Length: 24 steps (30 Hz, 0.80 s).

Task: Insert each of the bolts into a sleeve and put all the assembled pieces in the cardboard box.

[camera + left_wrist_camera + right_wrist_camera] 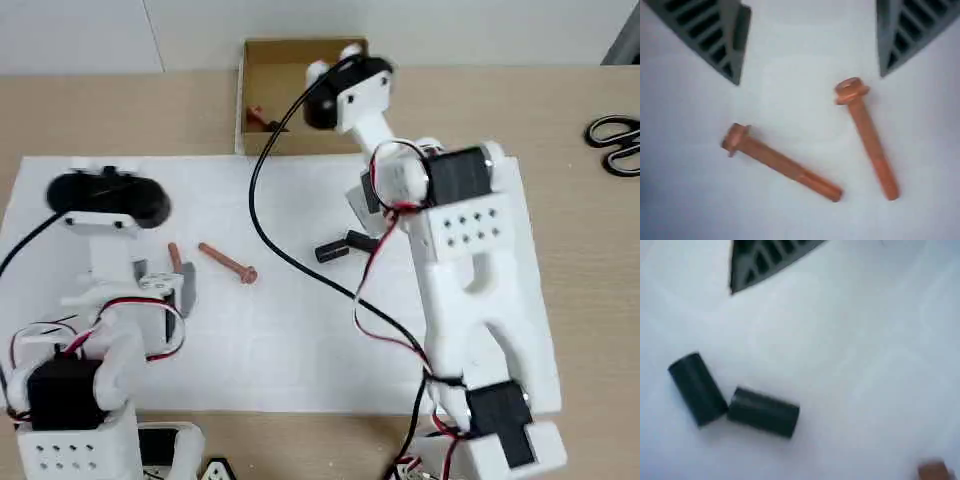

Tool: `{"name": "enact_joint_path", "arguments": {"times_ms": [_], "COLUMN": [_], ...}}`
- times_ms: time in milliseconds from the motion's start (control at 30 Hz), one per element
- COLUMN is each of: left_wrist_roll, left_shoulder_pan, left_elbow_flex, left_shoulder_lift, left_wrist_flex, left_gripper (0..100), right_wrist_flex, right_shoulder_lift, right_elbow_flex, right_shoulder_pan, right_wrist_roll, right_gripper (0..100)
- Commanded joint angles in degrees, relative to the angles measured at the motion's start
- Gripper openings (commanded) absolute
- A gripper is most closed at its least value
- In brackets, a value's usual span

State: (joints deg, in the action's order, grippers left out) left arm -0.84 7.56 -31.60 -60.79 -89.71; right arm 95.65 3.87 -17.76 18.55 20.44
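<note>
Bolts (782,162), two of them, lie loose on the white sheet (690,210) just beyond the left gripper (810,75), its fingers (715,35) spread wide and empty, likely lining up a pick. The right gripper (362,212) hangs by two sleeves (765,411); whether it is open, I cannot tell.

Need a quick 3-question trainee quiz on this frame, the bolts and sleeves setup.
1. How many bolts lie loose on the white sheet?
2. True or false: the left gripper is shut on a bolt.
3. The two black sleeves lie: A) next to each other on the white sheet; B) between the left gripper's fingers; C) on top of the bolts.

Key:
1. Two.
2. False. It is open, above both bolts.
3. A.
</note>
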Motion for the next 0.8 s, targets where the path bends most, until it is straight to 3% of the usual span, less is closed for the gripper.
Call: {"name": "enact_joint_path", "arguments": {"times_ms": [0, 267, 767], "left_wrist_roll": [0.3, 0.3, 0.3], "left_shoulder_pan": [1.8, 1.8, 1.8], "left_elbow_flex": [2.5, 2.3, 2.2], "left_shoulder_lift": [-0.6, -0.6, -0.6], "left_wrist_flex": [0.2, 0.1, 0.2], "left_gripper": [17, 17, 17], "right_wrist_flex": [-0.7, -5.3, -13.1], "right_shoulder_lift": [-3.6, -15.1, -27.9], "right_elbow_flex": [0.2, 0.1, -0.1], "right_shoulder_pan": [0.7, 0.6, 0.6], "right_wrist_roll": [5.4, 13.4, 15.7], "right_gripper": [22.1, 22.1, 22.0]}}
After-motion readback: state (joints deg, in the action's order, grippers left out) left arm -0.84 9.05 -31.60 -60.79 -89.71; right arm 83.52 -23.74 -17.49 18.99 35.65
